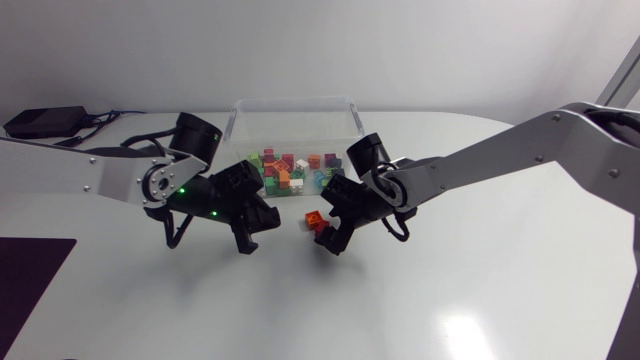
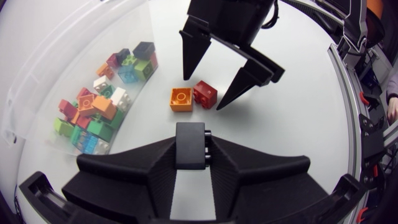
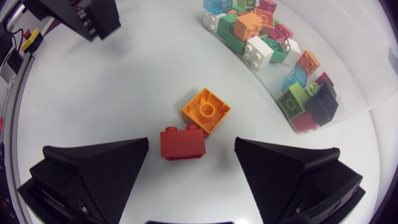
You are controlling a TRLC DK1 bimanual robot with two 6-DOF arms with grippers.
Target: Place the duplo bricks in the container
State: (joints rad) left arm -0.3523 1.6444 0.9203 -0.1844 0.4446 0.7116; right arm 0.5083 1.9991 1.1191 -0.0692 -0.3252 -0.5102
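Observation:
An orange brick (image 3: 206, 110) and a red brick (image 3: 182, 143) lie touching on the white table, just in front of the clear container (image 1: 295, 102). The container holds several coloured bricks (image 2: 99, 109). My right gripper (image 3: 193, 149) stands open over the pair, one finger on each side of the red brick and clear of it. Facing it, my left gripper (image 2: 189, 149) is shut on a black brick (image 2: 189, 143), a short way back from the two bricks. In the head view the two grippers (image 1: 248, 228) (image 1: 325, 232) point at each other with the loose bricks (image 1: 313, 218) between them.
A black box with cables (image 1: 45, 121) sits at the table's back left. A dark mat (image 1: 30, 275) lies at the front left edge. The container's wall (image 3: 367, 81) curves close beside the right gripper.

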